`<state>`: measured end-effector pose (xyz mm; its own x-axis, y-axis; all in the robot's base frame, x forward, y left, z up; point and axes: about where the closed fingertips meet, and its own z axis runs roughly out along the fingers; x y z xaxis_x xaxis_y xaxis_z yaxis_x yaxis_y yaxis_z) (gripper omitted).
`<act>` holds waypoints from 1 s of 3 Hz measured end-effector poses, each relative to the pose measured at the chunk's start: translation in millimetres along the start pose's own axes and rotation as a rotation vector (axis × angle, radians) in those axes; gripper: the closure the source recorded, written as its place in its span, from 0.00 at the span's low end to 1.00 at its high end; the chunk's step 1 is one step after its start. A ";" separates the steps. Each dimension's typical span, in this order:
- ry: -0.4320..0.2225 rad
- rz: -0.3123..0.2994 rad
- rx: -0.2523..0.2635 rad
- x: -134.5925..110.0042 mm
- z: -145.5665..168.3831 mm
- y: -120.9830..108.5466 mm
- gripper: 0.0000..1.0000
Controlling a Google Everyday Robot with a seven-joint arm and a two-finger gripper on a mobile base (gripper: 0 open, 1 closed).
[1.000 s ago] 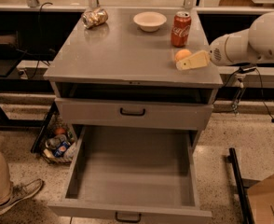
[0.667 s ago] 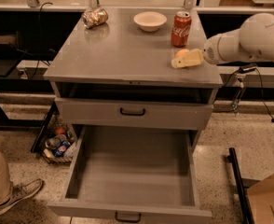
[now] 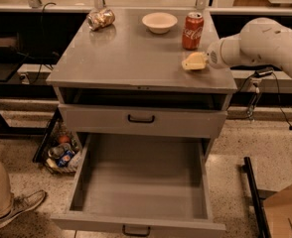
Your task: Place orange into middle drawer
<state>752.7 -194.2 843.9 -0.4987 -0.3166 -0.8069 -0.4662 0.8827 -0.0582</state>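
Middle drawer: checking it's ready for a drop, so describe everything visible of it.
The middle drawer is a wide, deep grey metal box, pulled far out below the closed upper drawer front. Its bare floor and side walls show; nothing lies inside. A small black handle sits on its front. The end effector is up at the cabinet top, not over it.

My end effector (image 3: 194, 61) has slid left over the bench (image 3: 126, 53), the cola can (image 3: 192, 30) now directly behind it. The orange at its tip still partly shows.
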 end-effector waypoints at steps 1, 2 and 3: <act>0.010 0.013 -0.017 3.7 11.2 6.4 0.59; -0.047 0.010 -0.049 -4.0 -6.5 14.5 0.83; -0.134 -0.053 -0.127 -4.5 -87.9 36.1 1.00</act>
<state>673.9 -191.4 897.0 -0.3729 -0.3045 -0.8765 -0.5817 0.8127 -0.0349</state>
